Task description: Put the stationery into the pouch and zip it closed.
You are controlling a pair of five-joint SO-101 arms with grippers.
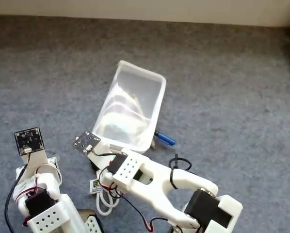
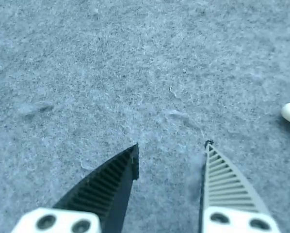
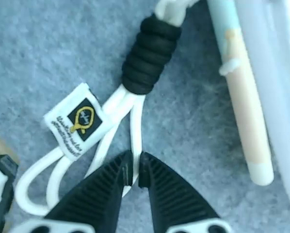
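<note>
- Two fingers of my right gripper (image 3: 135,158) are almost together, pinching one strand of the white cord (image 3: 135,128) near its black binding (image 3: 150,56).
- My left gripper (image 2: 171,144) hangs spread wide over bare grey felt (image 2: 111,73), holding nothing.
- The clear pouch (image 1: 130,109) lies flat ahead of both arms.
- A blue pen (image 1: 164,139) lies just beside the pouch's near corner, and a cream pen (image 3: 247,121) lies along its edge.
</note>
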